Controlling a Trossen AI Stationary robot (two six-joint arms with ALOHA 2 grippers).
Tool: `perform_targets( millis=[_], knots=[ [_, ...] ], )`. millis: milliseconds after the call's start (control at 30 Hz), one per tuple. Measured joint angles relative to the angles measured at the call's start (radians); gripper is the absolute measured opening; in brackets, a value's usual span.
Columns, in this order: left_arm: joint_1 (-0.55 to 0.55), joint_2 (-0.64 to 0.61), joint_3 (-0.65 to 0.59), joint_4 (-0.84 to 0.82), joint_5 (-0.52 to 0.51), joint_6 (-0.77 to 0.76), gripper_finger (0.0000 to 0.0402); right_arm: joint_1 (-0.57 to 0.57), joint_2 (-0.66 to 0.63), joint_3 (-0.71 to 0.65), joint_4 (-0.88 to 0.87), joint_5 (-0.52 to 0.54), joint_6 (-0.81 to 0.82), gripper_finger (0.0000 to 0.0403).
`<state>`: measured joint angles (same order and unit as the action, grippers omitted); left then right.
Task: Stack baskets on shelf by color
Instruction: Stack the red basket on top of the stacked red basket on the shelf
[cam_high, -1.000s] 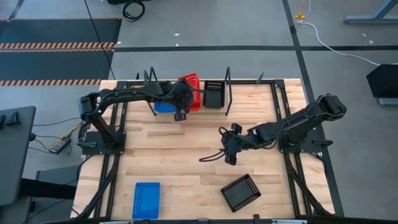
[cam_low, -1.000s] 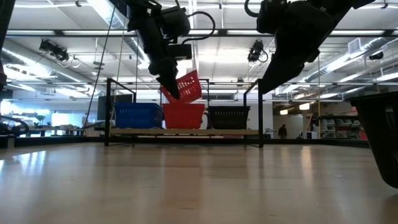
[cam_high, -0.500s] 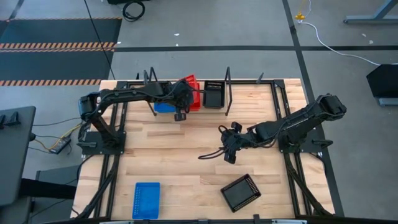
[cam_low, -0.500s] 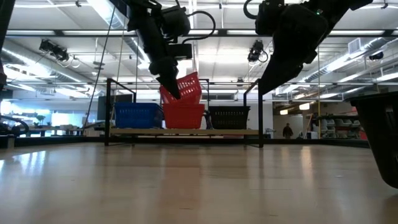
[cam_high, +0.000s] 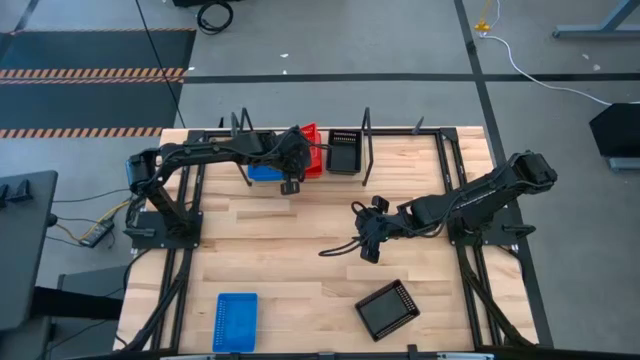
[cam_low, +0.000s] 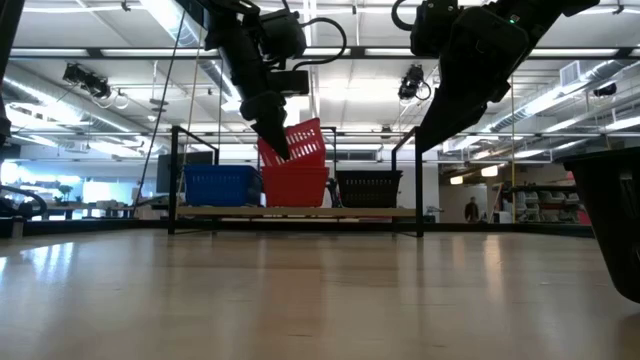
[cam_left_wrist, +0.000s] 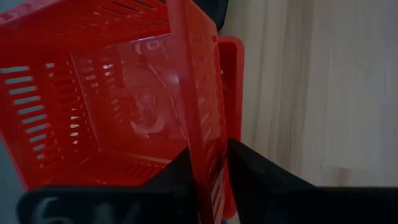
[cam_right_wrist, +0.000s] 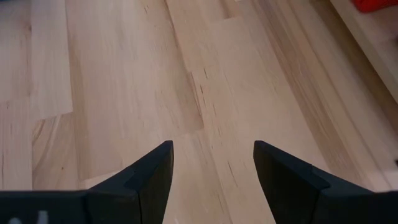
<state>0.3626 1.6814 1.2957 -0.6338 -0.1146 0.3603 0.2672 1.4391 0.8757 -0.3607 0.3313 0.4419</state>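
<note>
My left gripper (cam_left_wrist: 208, 163) is opening around the side wall of a red basket (cam_left_wrist: 93, 87), tilted over the red basket (cam_low: 296, 186) already on the shelf (cam_low: 296, 211). It looks light, thin and springy, so I held low on the rim. My right gripper (cam_right_wrist: 211, 165) hangs spread and empty over the table (cam_high: 300, 230). Beyond sit the blue (cam_low: 222, 185) and black (cam_low: 368, 187) baskets.

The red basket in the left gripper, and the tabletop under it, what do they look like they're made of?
The red basket looks like thin moulded plastic, glossy and slightly translucent: light shows through its slotted walls. The left gripper is opening around one wall. The tabletop looks like pale wood in jointed strips, with visible grain and a smooth, probably sealed finish.
</note>
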Motion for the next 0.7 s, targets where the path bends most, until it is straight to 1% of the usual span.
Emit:
perform_targets(
  millis=[167, 267, 367, 567, 700],
  knots=[
    [0.000, 0.000, 0.000, 0.001, -0.021, -0.001, 0.0076, 0.000, 0.000, 0.000, 0.000, 0.000, 0.000, 0.0228],
    [0.000, 0.000, 0.000, 0.000, -0.049, -0.007, 0.0084, 0.000, 0.000, 0.000, 0.000, 0.000, 0.000, 0.0228],
    [0.000, 0.000, 0.000, -0.003, -0.067, -0.015, 0.0108, 0.000, 0.000, 0.000, 0.000, 0.000, 0.000, 0.0228],
    [0.000, 0.000, 0.000, -0.005, -0.069, -0.028, 0.0175, 0.000, 0.000, 0.000, 0.000, 0.000, 0.000, 0.0228],
    [0.000, 0.000, 0.008, -0.016, -0.072, -0.029, 0.0202, 0.000, 0.000, 0.000, 0.000, 0.000, 0.000, 0.0228]
  ],
)
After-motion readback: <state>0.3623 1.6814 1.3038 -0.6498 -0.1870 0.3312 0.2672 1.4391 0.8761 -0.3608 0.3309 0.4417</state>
